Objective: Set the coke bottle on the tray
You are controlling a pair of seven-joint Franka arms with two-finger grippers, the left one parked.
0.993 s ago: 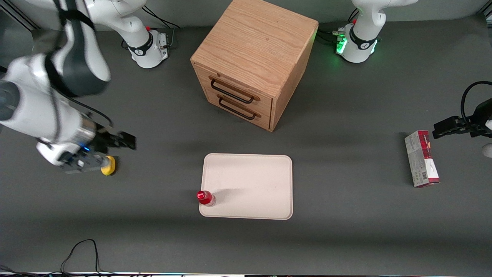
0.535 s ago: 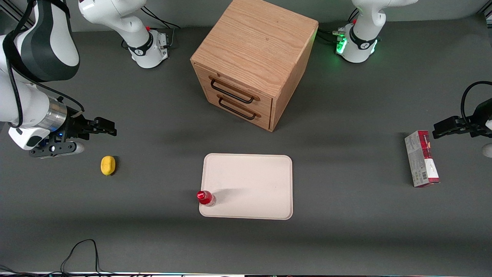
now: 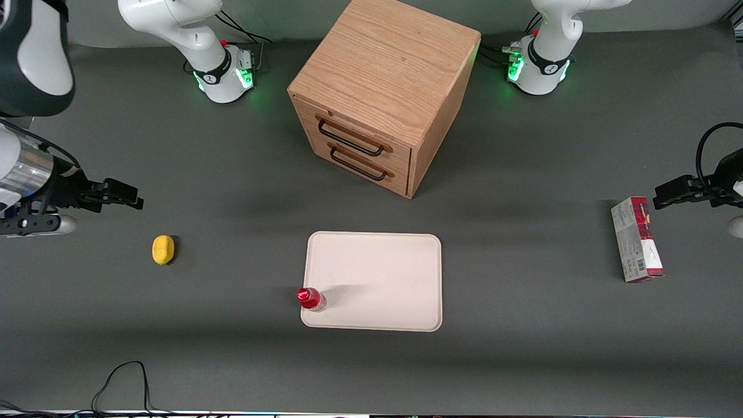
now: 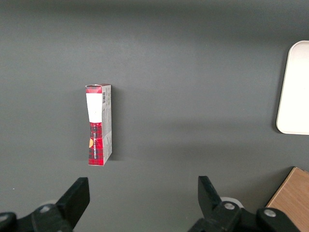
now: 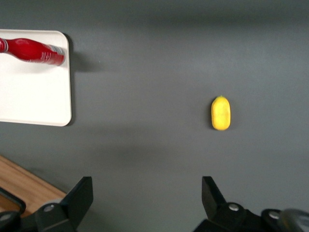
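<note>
Since the earlier front views, the tool (image 3: 125, 196) has been drawn away from the yellow lemon-shaped object (image 3: 163, 249) toward the working arm's end of the counter (image 3: 232, 360), and it is now seen near that view's edge, raised above the dark grey surface. Its two fingers (image 5: 77, 198) are shown spread apart in the right wrist view, with nothing held between them. The yellow object is left lying alone on the counter, nearer to the front camera than the tool and well apart from the tray (image 3: 383, 273). The coke bottle (image 3: 310, 298) is shown upright on the tray, at the corner nearest the front camera and toward the working arm's end, its red cap facing up and its base just inside the low rim. The tray itself is laid flat at the middle of the counter, in front of the wooden drawer cabinet (image 3: 377, 87). Both cabinet drawers are shown closed, each with a dark handle. Toward the parked arm's end of the counter, a red-and-grey carton box (image 3: 637, 239) is laid on its side, well apart from the tray. In the right wrist view the bottle (image 5: 34, 50), the tray's rim (image 5: 67, 96) and the yellow object (image 5: 221, 112) are all seen below the open tool.
</note>
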